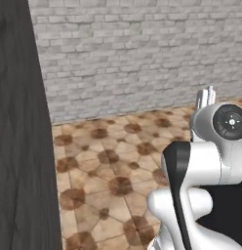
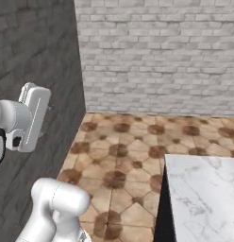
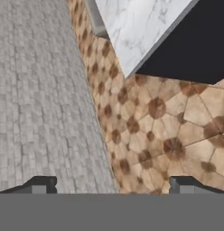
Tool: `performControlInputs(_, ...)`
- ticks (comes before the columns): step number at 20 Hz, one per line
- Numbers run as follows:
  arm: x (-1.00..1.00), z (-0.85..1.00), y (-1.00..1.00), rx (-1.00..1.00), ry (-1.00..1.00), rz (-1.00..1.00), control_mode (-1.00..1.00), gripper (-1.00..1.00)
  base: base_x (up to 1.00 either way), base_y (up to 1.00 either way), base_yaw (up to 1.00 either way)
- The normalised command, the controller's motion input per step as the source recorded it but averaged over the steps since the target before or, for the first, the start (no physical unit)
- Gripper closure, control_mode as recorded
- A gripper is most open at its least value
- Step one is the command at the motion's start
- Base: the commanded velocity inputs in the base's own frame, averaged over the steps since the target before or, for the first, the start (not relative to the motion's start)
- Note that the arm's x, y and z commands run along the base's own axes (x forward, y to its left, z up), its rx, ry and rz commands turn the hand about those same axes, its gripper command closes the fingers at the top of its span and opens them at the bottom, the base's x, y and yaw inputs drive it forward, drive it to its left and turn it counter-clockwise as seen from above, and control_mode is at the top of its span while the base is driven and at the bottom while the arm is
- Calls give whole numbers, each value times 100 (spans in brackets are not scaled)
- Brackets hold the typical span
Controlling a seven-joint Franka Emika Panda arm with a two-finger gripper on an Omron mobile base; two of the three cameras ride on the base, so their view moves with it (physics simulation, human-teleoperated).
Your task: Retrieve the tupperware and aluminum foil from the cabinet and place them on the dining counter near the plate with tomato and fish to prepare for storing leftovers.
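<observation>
In the hand view my gripper [image 3: 113, 187] stands open, its two dark fingertips [image 3: 39, 185] wide apart with nothing between them. It looks along a grey brick wall [image 3: 46, 103] and a brown patterned tile floor [image 3: 145, 126]. One corner of a white grey-veined marble counter [image 3: 136, 27] reaches in from the top; no chairs show, so I cannot tell whether it is the dining counter. The tupperware, aluminum foil, cabinet, plate, tomato and fish are out of view. My white arm [image 1: 211, 161] is folded close to the base.
A shaded grey brick wall [image 1: 20, 146] fills the left side and meets the other brick wall [image 2: 156, 56] at a corner. The marble counter [image 2: 204, 194] with a black side stands at lower right. Open tiled floor [image 2: 123, 156] lies between them.
</observation>
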Motion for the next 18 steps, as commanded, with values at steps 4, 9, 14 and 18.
performControlInputs(4,0,0,0,0,0,0,100,-100,100,29,-34)
performControlInputs(9,0,0,0,0,0,0,100,-100,100,20,-36)
performControlInputs(14,0,0,0,0,0,0,100,-100,100,13,-39)
performControlInputs(18,0,0,0,0,0,0,100,-100,100,10,-43)
